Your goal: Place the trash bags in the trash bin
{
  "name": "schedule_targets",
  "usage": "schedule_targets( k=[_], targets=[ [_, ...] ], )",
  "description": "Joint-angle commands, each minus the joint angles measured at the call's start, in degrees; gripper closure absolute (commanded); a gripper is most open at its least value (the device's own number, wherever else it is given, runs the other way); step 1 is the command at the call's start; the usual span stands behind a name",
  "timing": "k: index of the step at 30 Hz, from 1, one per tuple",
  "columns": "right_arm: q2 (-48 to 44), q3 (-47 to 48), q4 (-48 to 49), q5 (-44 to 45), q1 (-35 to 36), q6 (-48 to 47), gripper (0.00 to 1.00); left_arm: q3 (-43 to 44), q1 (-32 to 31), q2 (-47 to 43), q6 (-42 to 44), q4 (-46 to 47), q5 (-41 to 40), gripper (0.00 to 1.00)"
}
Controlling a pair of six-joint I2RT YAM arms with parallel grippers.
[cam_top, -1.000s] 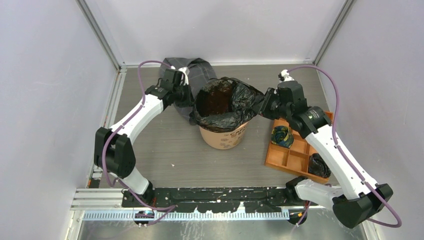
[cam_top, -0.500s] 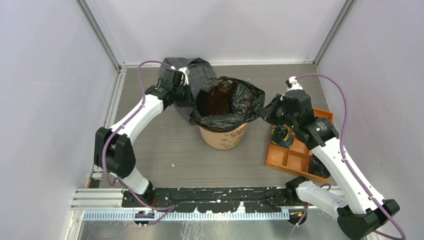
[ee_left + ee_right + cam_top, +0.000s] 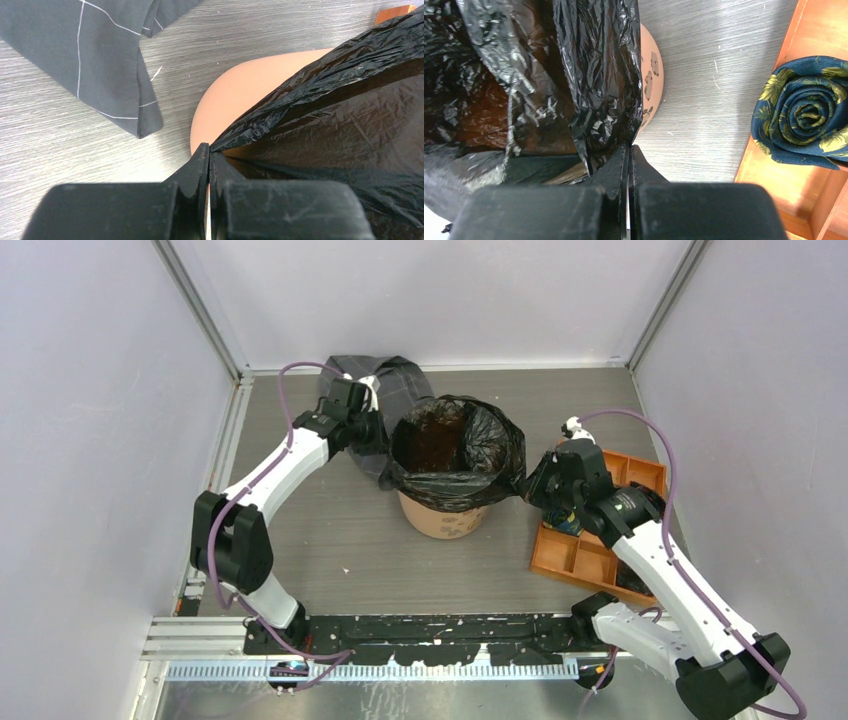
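From above, we see the trash bag (image 3: 455, 478) draped over the mouth of the trash bin (image 3: 445, 522), which stands on the worktop (image 3: 330, 530) between the two arms. The bag's body hangs inside and its edge folds outward over the rim. A grey checked cloth (image 3: 400, 375) lies behind the bin, and an orange tray (image 3: 585, 562) is to its right.

In the left wrist view, the left gripper (image 3: 208, 150) is closed on a pinch of the bag's edge, just outside the bin's pale orange wall. The film is glossy black and creased, drawn into ridges from the pinch.

In the right wrist view, the right gripper (image 3: 629, 150) is likewise clamped on a fold of film, beside the bin's printed wall. A rolled blue patterned cloth (image 3: 804, 117) sits in the tray.

We judge the bag very light, floppy and slippery, and easy to tear if stretched hard. The edge is the place to hold it, at opposite sides, so the mouth spreads over the rim. The light bin could tip under an uneven pull.
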Motion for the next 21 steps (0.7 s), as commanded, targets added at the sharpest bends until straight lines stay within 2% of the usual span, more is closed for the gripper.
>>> schedule_targets(
  k=[1, 12, 14, 18, 21],
  targets=[
    [1.29, -1.23, 4.79, 0.91, 0.18, 0.59, 0.98, 0.19, 0.0, 0.25, -0.18, 1.9, 0.9, 1.0],
    [0.78, -2.45, 4.83, 2.0, 0.13, -0.32, 0.86, -1.12, -0.02, -0.06, -1.37, 3.22, 0.41, 1.0],
    [0.57, -1.72, 3.7, 2.08, 0.14, -0.67, 0.81, -2.88, 0.0, -1.19, -2.04, 5.58, -0.02, 1.0],
    [-0.21, 0.66, 0.52, 1.88, 0.12, -1.65, 0.61, -5.29, -0.01, -3.03, -2.78, 9.2, -0.44, 1.0],
    [-2.85, 1.54, -1.46, 1.37, 0.17, -1.46, 0.57, -6.23, 0.0, -4.0, -3.39, 10.62, -0.54, 1.0]
  ],
)
